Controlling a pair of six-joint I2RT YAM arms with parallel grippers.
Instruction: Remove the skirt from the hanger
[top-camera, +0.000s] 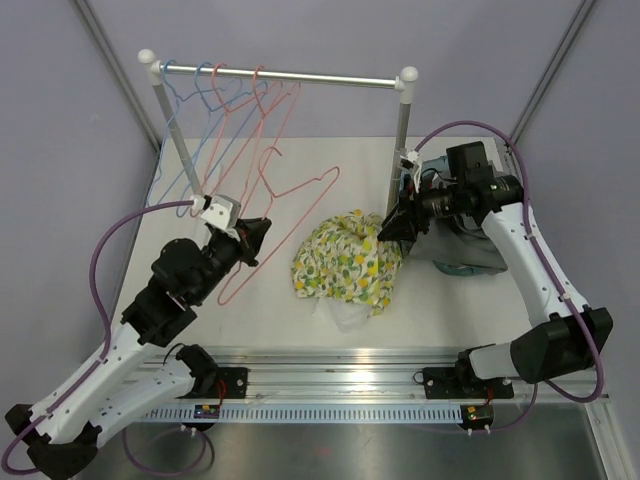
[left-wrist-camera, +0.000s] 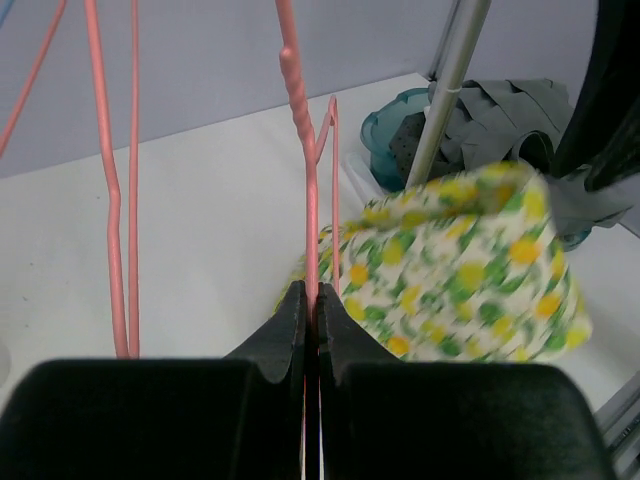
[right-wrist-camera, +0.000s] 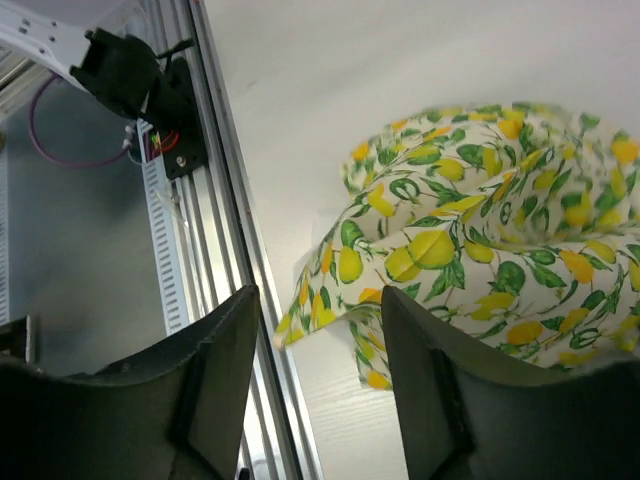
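The lemon-print skirt (top-camera: 345, 262) is falling towards the white table, just right of a pink wire hanger (top-camera: 265, 175). My left gripper (top-camera: 255, 238) is shut on the lower part of that hanger. In the left wrist view the pink hanger (left-wrist-camera: 310, 200) runs up from between the closed left gripper (left-wrist-camera: 312, 300), with the skirt (left-wrist-camera: 460, 270) blurred behind it. My right gripper (top-camera: 395, 228) hovers open over the skirt's right edge. In the right wrist view the right gripper (right-wrist-camera: 320, 320) holds nothing, and the skirt (right-wrist-camera: 480, 240) is below it.
A clothes rack (top-camera: 300, 77) with several blue and pink hangers (top-camera: 230, 110) stands at the back; its right pole (left-wrist-camera: 450, 90) rises behind the skirt. Grey clothes (top-camera: 465, 250) and a teal bowl (left-wrist-camera: 385, 130) sit at the right. An aluminium rail (right-wrist-camera: 225, 200) edges the near side.
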